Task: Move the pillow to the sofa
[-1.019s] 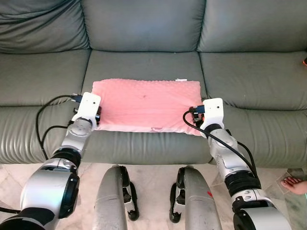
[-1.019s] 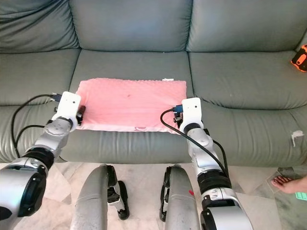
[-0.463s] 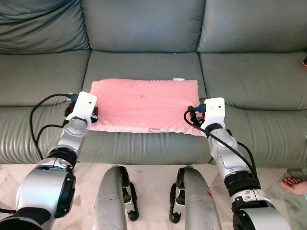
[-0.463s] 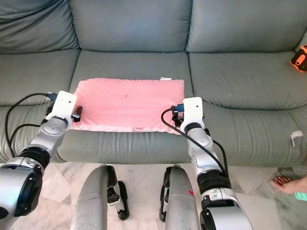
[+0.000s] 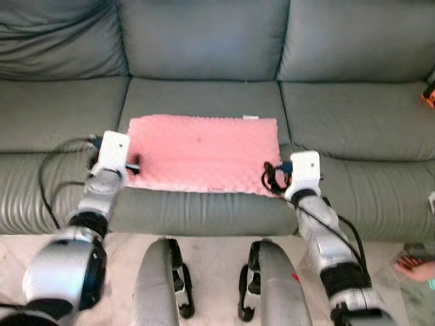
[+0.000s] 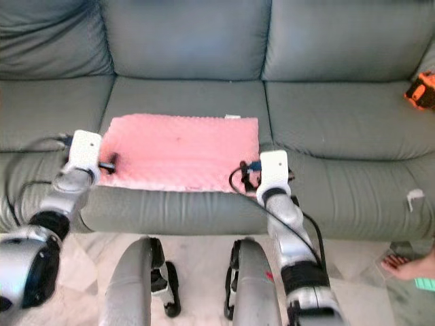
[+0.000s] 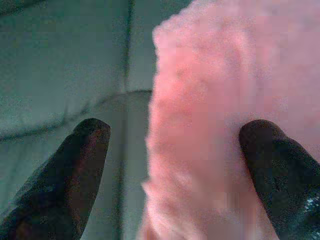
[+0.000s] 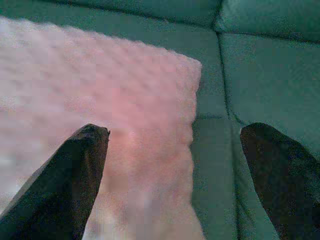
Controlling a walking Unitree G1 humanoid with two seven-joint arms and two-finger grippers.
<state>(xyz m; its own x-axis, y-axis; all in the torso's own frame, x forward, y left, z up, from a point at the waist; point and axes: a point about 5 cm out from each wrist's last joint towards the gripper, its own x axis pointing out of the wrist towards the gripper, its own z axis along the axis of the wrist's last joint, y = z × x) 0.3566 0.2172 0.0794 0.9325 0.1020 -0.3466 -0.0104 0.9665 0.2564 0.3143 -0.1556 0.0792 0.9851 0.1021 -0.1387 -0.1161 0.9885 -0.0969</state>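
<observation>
The pink pillow (image 5: 202,151) lies flat on the middle seat of the grey sofa (image 5: 204,47), close to the seat's front edge. My left gripper (image 5: 134,165) is at the pillow's left edge. In the left wrist view its fingers (image 7: 75,165) stand wide apart, open, with the pillow's fluffy edge (image 7: 200,110) between them. My right gripper (image 5: 272,178) is at the pillow's front right corner. It is open too, with the pillow's corner (image 8: 150,130) between its spread fingers (image 8: 65,185).
An orange object (image 6: 423,90) lies on the sofa's right seat at the frame's edge. A person's foot (image 6: 408,266) is on the pale floor at lower right, and a white scrap (image 6: 414,197) hangs on the sofa front. My legs (image 5: 160,285) stand before the sofa.
The whole picture has shifted a little and blurred. My left wrist has moved slightly left, and my right wrist has barely moved. The pillow stays on the seat.
</observation>
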